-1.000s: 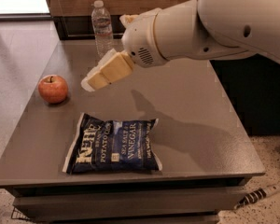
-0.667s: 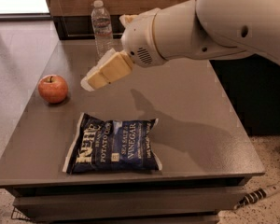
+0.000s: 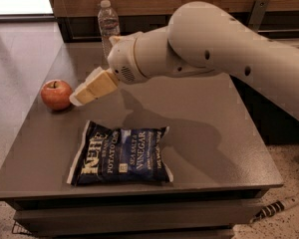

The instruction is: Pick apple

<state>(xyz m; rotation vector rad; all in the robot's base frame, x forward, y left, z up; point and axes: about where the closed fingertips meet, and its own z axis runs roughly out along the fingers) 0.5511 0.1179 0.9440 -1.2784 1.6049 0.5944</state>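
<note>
The apple (image 3: 56, 94) is small, round and red-orange with a short dark stem. It rests near the left edge of the grey table (image 3: 214, 148). My gripper (image 3: 78, 98), tan and white at the end of the big white arm (image 3: 199, 44), hangs just right of the apple a little above its height, with the tip almost touching it. It holds nothing that I can see.
A dark blue bag of potato chips (image 3: 120, 154) lies flat at the table's front, below the gripper. A clear water bottle (image 3: 108, 24) stands at the back edge, behind the arm. The table's left edge is just beyond the apple. A wooden wall runs behind.
The gripper has moved left and slightly down, closing the gap to the apple. The apple, bag and bottle have not moved.
</note>
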